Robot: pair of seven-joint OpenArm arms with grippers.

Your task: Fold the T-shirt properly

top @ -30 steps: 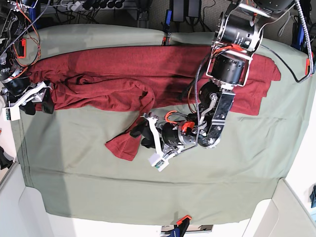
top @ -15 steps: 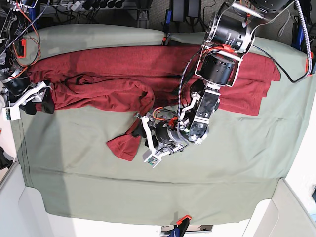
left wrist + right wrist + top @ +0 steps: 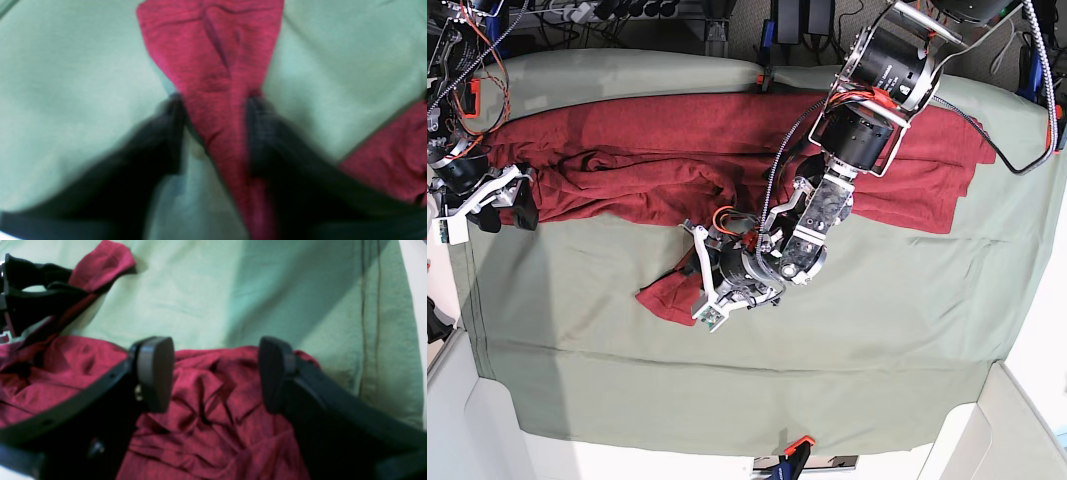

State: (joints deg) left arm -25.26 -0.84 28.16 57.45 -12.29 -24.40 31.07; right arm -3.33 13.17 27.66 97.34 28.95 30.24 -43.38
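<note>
The dark red T-shirt [image 3: 657, 140] lies crumpled in a long band across the far half of the table. One sleeve trails toward the front, ending in a flap [image 3: 662, 297]. My left gripper [image 3: 695, 278] straddles that sleeve. In the left wrist view a narrow strip of the T-shirt [image 3: 213, 66] runs between its blurred black fingers [image 3: 173, 133]. The strip touches the right finger, and a small gap shows at the left one. My right gripper [image 3: 215, 373] stands open well above the bunched T-shirt [image 3: 206, 426] at the shirt's left end [image 3: 505, 205].
A sage-green cloth [image 3: 827, 370] covers the table and hangs over its edges. An orange clamp [image 3: 797, 443] grips the front edge. White bins [image 3: 1017, 430] sit at the front corners. Cables and electronics [image 3: 627, 10] line the back.
My left arm slid left along the sleeve and its jaws narrowed around the fabric. The sleeve flap shifted slightly left. The right arm stayed still.
</note>
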